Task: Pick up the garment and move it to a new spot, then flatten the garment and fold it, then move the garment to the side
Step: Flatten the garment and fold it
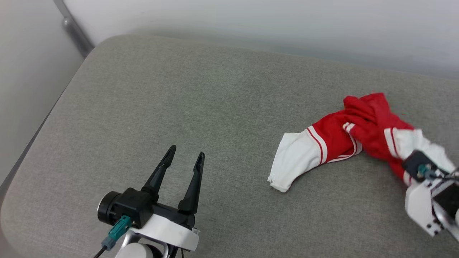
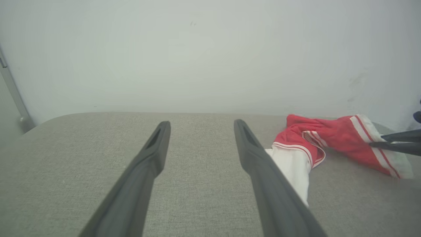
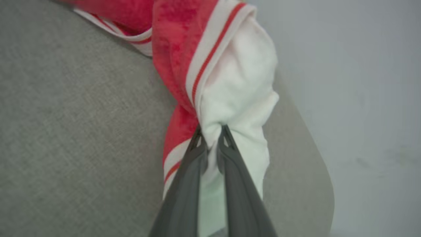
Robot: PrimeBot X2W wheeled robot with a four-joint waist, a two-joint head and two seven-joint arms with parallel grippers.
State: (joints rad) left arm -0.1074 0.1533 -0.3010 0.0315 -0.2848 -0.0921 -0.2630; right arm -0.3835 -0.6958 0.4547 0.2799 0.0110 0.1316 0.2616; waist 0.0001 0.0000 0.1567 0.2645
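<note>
The right hand (image 3: pixel 212 131) was clamped on a white sleeve of the crumpled red jersey (image 1: pixel 333 139), lying on the tabletop (image 1: pixel 179 89) well right of the open, empty left hand (image 1: pixel 187 150), so, by my judgement, lifting had only begun, and moving, flattening and folding all remained.

Finds right gripper (image 3: pixel 211 132) pinched tight on the bunched white sleeve of the garment (image 3: pixel 236 79), both dark fingers (image 3: pixel 240 191) nearly together with cloth caught between the tips. Notes red-and-white striped trim just beside the grip, red body running off leftward. Records garment over grey fabric surface (image 3: pixel 65 125), with rounded surface edge and pale wall (image 3: pixel 368 98) on the far side.
</note>
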